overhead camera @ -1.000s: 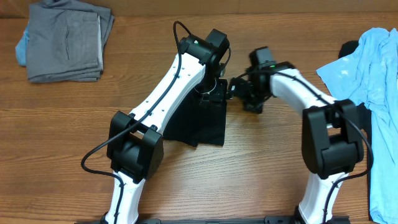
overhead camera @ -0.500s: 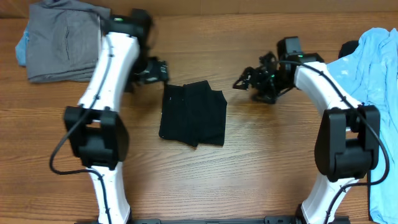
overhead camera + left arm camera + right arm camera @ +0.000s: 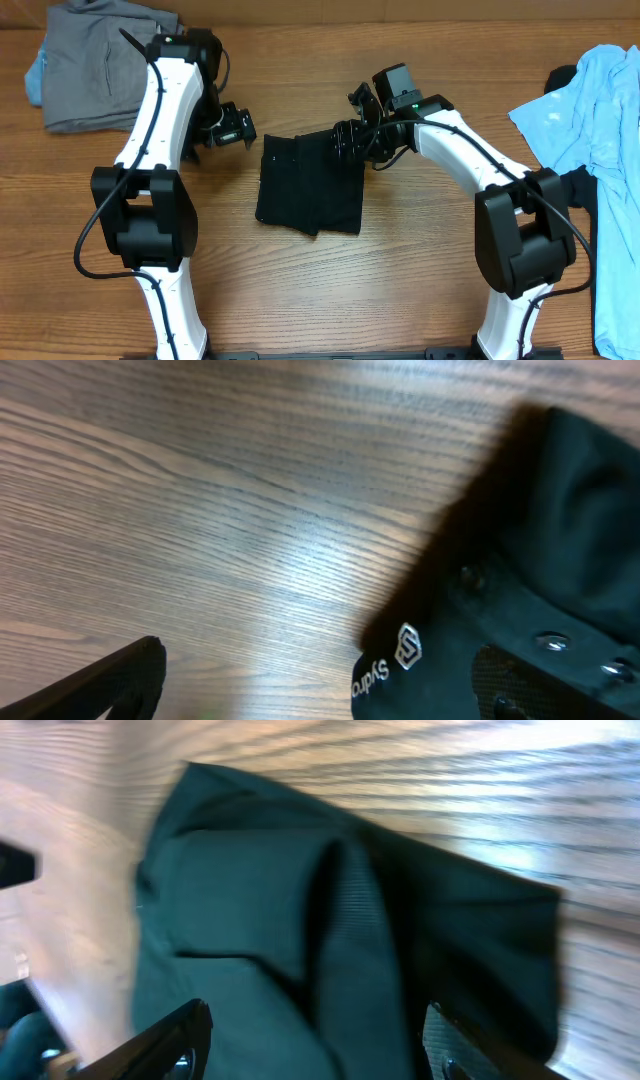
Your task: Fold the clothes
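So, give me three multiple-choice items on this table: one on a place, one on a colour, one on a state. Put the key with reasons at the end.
1. Where does the grey folded pile lie relative to the black shirt?
A. Apart from it, toward the far left corner of the table
B. On top of it
C. To its right

2. What colour is the garment at the right edge?
A. Red
B. Light blue
C. Yellow

3. What state is the left tool in?
A. Shut on the black shirt
B. Open, holding nothing
C. Shut on the grey folded pile

Key:
1 A, as the overhead view shows bare wood between pile and shirt.
2 B, as its cloth is plainly pale blue.
3 B, as its fingers stand apart over bare wood beside the shirt.
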You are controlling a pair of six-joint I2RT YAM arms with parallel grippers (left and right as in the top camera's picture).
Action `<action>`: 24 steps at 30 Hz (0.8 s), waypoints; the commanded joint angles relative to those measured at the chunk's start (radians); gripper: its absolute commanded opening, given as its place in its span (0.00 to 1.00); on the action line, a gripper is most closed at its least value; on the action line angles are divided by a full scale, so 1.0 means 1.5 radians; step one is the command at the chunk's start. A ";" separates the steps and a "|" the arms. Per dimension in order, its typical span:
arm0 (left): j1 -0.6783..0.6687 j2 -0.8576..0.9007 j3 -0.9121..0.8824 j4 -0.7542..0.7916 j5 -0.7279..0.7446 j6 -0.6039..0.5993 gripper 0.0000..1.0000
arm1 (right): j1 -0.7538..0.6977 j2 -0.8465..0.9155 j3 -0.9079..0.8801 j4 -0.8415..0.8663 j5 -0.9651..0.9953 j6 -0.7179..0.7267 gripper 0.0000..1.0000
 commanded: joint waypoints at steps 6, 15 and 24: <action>-0.007 0.000 -0.048 0.021 -0.002 0.008 1.00 | -0.007 0.032 0.012 0.003 0.077 -0.028 0.76; -0.009 -0.001 -0.052 0.027 -0.002 0.008 1.00 | -0.002 0.034 0.007 0.000 0.073 -0.028 0.45; -0.009 0.000 -0.052 0.027 -0.002 0.008 1.00 | -0.002 0.034 0.007 0.002 0.025 -0.028 0.31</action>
